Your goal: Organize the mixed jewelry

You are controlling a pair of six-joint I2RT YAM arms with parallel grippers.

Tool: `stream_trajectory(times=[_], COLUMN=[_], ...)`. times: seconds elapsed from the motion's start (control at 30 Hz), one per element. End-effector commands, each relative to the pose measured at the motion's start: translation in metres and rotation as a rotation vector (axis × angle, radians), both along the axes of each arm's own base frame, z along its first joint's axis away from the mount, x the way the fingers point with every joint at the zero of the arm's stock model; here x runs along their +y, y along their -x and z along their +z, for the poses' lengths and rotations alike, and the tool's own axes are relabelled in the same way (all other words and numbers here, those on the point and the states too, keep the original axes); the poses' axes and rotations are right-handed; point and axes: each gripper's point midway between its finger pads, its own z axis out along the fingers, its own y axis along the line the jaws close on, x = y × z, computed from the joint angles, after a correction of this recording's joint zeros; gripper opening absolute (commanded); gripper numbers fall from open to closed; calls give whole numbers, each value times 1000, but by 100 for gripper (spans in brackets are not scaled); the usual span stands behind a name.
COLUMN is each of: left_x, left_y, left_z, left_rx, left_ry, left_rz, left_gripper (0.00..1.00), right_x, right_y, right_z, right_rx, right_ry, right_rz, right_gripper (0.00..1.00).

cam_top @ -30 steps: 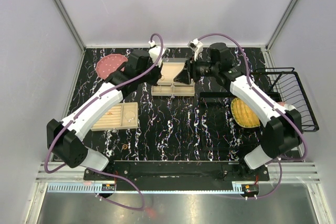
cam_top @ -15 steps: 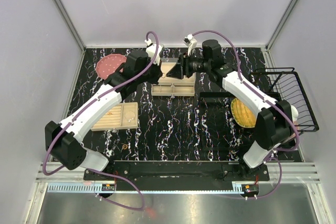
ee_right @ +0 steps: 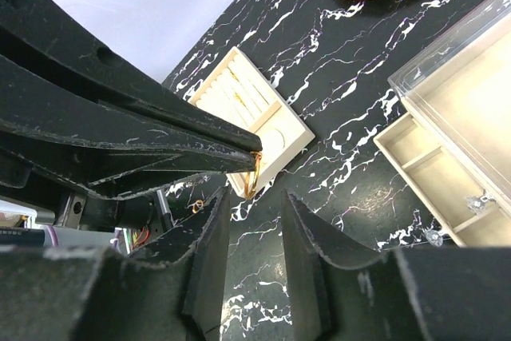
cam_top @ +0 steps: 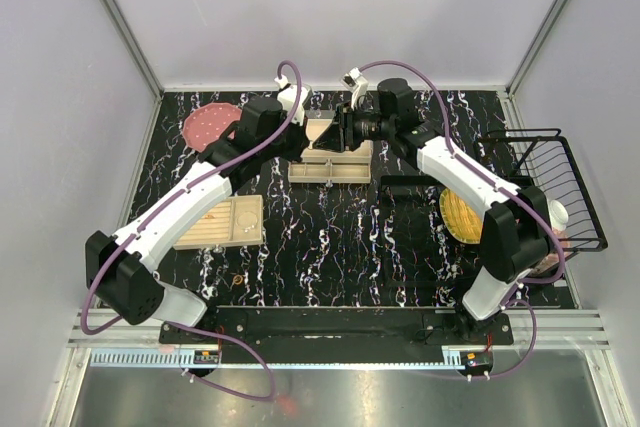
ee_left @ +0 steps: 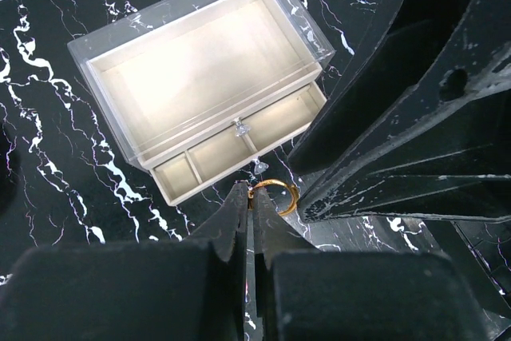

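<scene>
1. Over the far middle of the table, just on the near side of the clear-lidded box (ee_left: 200, 77), the left gripper (ee_left: 250, 197) is pinching a gold hoop (ee_right: 252, 177) between tightly closed fingertips. The hoop is hanging in the air, clear of the tabletop.
2. The right gripper (ee_right: 255, 200) is facing it from the right with its jaws parted to a moderate gap and holding nothing. The hoop is sitting right at its fingertips, and I cannot tell whether it is inside the gap yet.
3. The box's drawer (ee_left: 219, 157) is standing pulled out toward the near side. Its compartments are looking bare wherever the grippers are not hiding them.
4. The beige tray (cam_top: 252, 237) is lying on the left. Some thin gold pieces are showing in its slots, too small to count.
5. A small ring (cam_top: 238, 277) is lying loose on the tabletop, just on the near side of the tray.
6. Judging from this, the sorting is only getting started: one hoop is in mid-handover between the arms and nothing is visibly filed in the drawer. The tray pieces and the loose ring are waiting their turn.
</scene>
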Motion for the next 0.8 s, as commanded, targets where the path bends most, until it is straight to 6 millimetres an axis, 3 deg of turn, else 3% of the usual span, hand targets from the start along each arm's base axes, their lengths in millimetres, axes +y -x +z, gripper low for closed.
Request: stream_trajectory(times=[0.0,0.57,0.77], left_x=[-2,-6,-6], left_y=[-2,-1,0], left_z=[28,24,24], left_rx=[-76,-76,-83], left_ry=[62,59,59], left_rz=[8,1,0], left_gripper=[0,0,0], right_x=[10,16,17], right_y=[-2,0,0], right_z=[27,26,24], right_rx=[-70,-68,-62], right_ry=[-46,-53,-53], right_rz=[19,40,43], right_gripper=[36,29,20])
